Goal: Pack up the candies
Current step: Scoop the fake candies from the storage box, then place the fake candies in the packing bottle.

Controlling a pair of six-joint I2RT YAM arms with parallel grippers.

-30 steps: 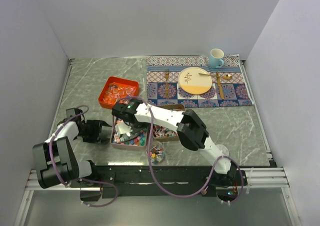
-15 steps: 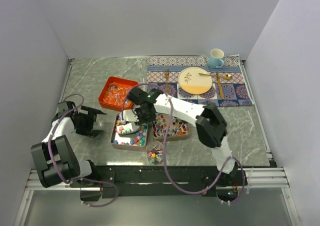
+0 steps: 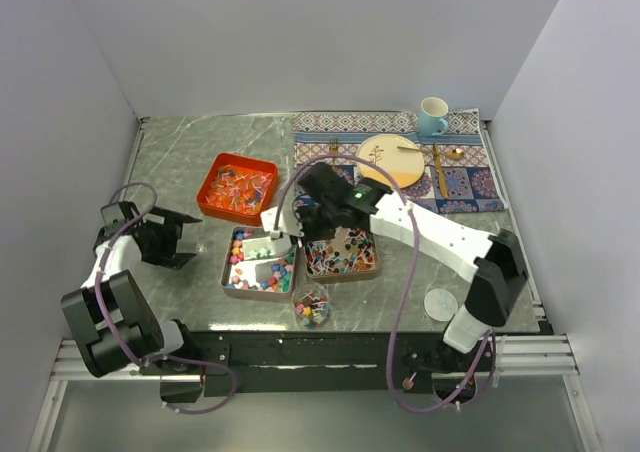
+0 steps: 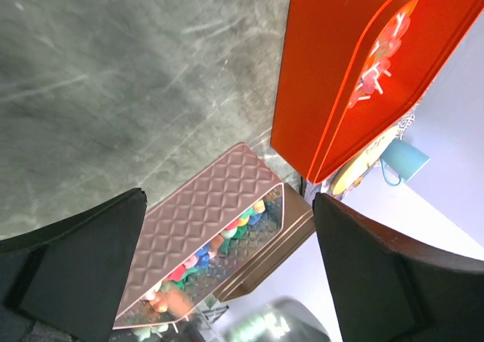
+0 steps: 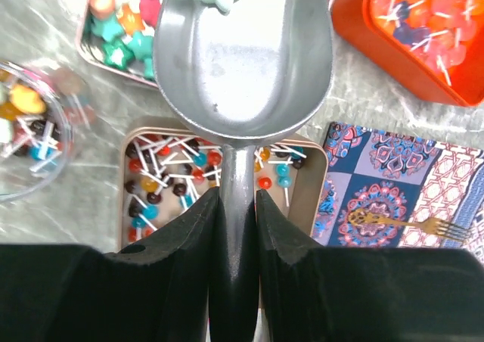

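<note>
The right gripper (image 5: 236,200) clamps the scoop (image 5: 242,62), whose bowl points toward the candies (image 5: 125,24). The left gripper (image 4: 228,206) is open and farther off.

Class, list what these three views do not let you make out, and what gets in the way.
- Right wrist view: the scoop hides what lies beneath it; the top edge cuts off the candy tin.
- Top view: the right arm covers part of the lollipop tin; the candies in the clear cup are too small to count.
- Left wrist view: fingers of the left gripper and the bottom edge cut off the candy tin.
</note>
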